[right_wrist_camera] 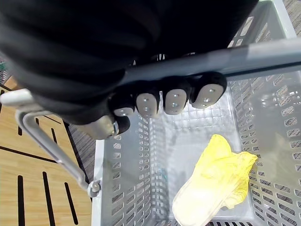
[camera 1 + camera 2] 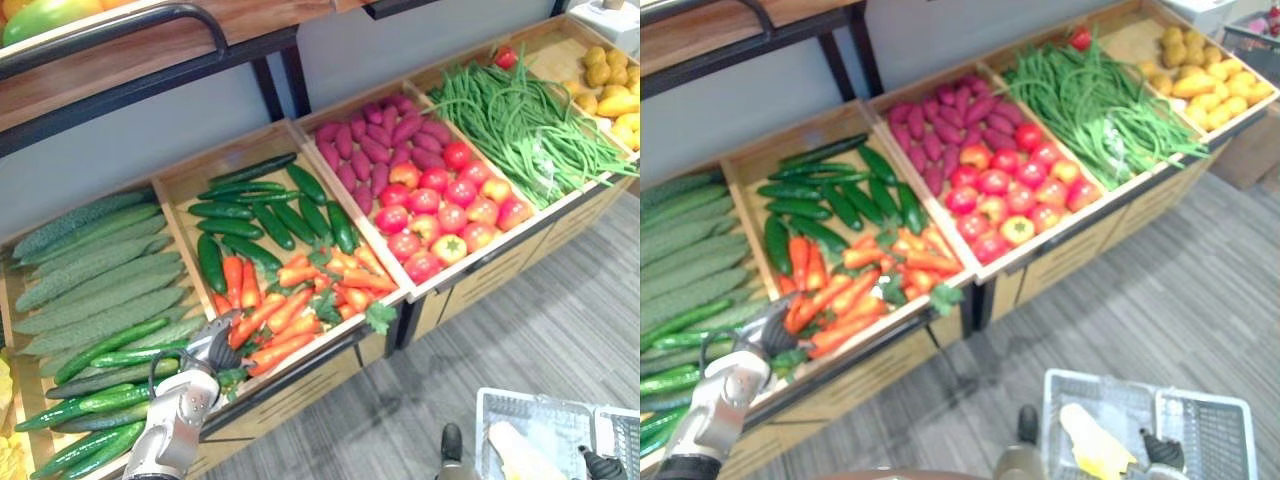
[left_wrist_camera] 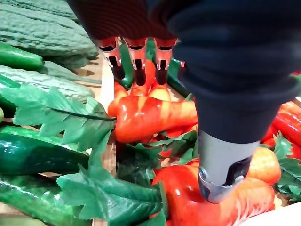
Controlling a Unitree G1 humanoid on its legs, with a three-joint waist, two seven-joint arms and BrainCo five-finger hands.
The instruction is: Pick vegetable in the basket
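At the front corner of the carrot crate [image 2: 195, 180], the left hand [image 2: 213, 345] holds its fingers [image 3: 137, 59] apart above a carrot [image 3: 155, 117], seemingly not yet gripping; glossy, crowded neighbours could make it slip. The right hand [image 1: 164, 101] clamps the basket handle [image 1: 263, 56].

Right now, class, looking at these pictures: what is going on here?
The robot is picking vegetables at a produce stand. Its left hand reaches open over the carrots, gripping none yet. Its right hand is curled round the handle of a grey basket, which holds a yellow leafy cabbage.
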